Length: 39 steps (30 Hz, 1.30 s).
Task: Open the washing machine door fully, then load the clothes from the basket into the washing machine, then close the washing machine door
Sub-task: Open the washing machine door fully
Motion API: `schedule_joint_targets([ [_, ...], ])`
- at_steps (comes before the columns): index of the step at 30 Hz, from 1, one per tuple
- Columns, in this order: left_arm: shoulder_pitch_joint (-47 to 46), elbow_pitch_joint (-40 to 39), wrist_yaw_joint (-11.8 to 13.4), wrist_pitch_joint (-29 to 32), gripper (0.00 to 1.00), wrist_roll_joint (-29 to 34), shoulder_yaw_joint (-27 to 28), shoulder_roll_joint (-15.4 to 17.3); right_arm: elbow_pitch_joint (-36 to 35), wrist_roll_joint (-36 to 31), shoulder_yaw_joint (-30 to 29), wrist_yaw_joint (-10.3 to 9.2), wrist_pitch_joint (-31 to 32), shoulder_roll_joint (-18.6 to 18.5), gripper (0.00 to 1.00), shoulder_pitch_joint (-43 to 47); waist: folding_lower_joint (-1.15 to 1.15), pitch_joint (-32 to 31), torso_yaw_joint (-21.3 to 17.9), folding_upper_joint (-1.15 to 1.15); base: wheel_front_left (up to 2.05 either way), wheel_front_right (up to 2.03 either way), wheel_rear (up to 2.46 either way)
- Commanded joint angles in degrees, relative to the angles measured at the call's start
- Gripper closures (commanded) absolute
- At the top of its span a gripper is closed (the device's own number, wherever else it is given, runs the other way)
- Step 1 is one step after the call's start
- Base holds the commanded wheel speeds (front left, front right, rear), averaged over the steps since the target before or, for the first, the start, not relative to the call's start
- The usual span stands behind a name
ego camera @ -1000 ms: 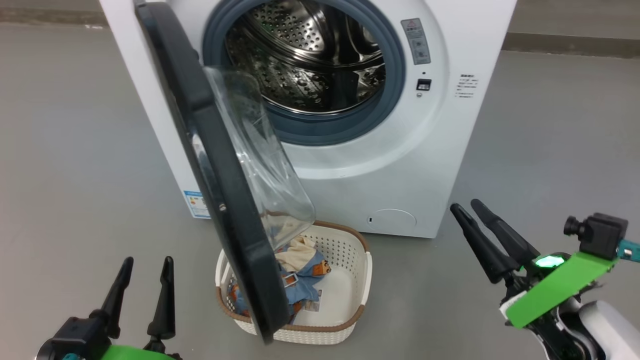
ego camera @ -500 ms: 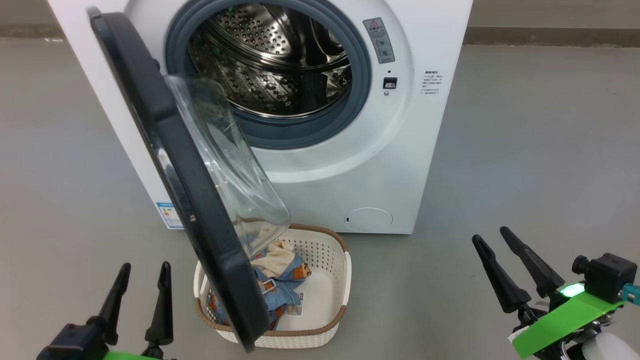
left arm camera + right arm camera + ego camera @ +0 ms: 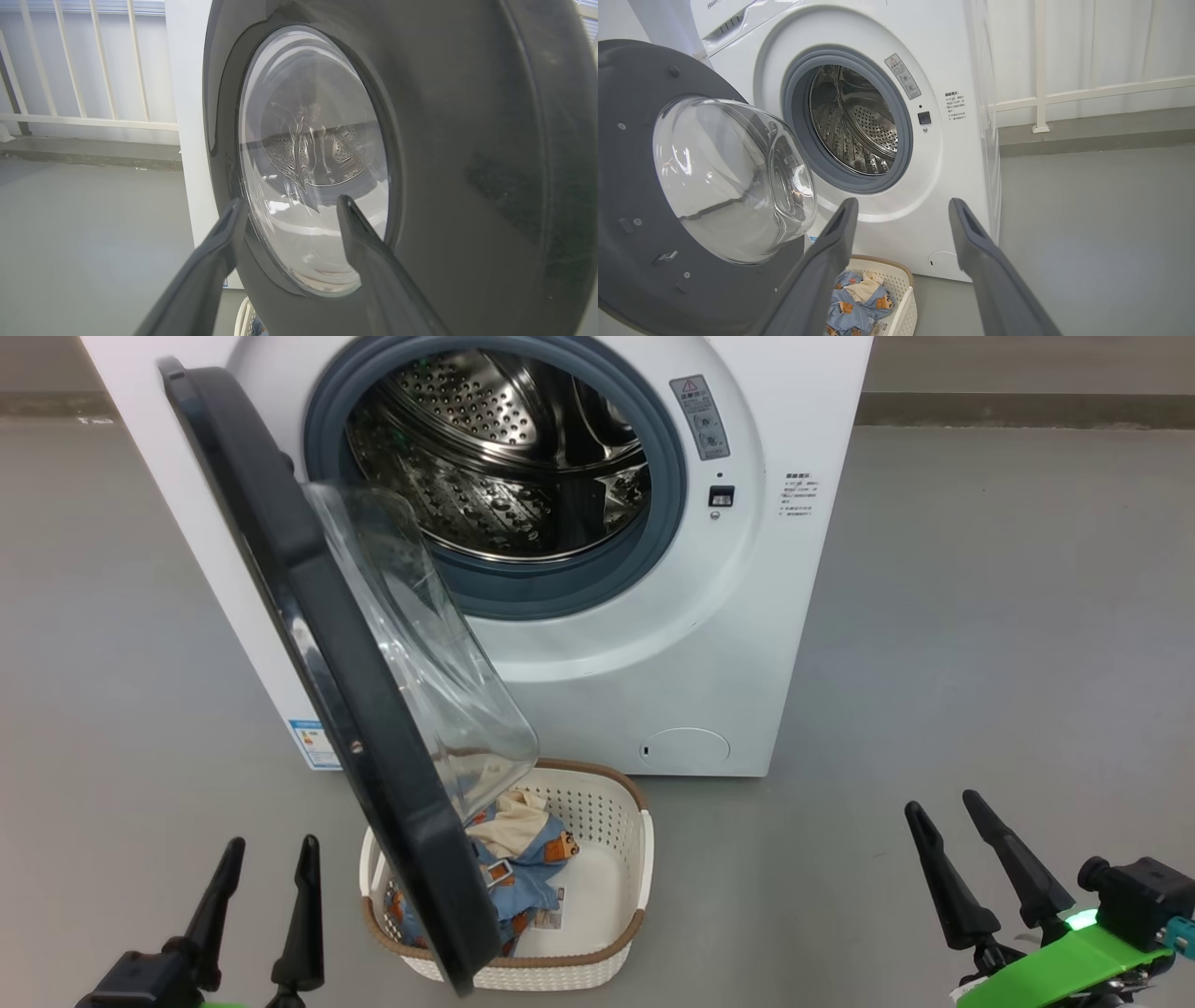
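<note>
Fingers [image 3: 303, 905] spread wide while door [image 3: 373, 756] overhangs basket [image 3: 602, 821] of clothes [image 3: 532, 859]

The washing machine [image 3: 653, 644] is white, with a blue-grey gasket [image 3: 569, 593] and a shiny steel drum [image 3: 485, 467] dotted with holes. The washing machine door [image 3: 313, 616] has a glossy black rim around clear glass. The basket [image 3: 602, 817] is cream-white, perforated and brown-rimmed. The clothes [image 3: 523, 882] are light blue with orange-brown bears and cream parts. The floor [image 3: 980, 616] is grey.
</note>
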Motion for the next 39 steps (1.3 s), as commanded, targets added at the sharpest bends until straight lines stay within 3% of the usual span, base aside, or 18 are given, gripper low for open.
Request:
schedule_joint_targets([
  [1,-1.2,-1.6,-0.2,-0.5,0.0,-0.1,1.8,0.8,-1.9,-0.6,0.2,0.16,-0.7,-0.6,0.0,0.1,0.0,0.0,0.1,0.0,0.0,0.0,0.0],
  [39,-2.4,-2.0,-0.2,-0.5,0.0,0.2,1.7,1.3,-2.3,-4.3,-1.8,0.16,-0.7,0.6,0.0,0.2,0.0,0.5,0.2,0.0,0.0,0.0,0.0],
])
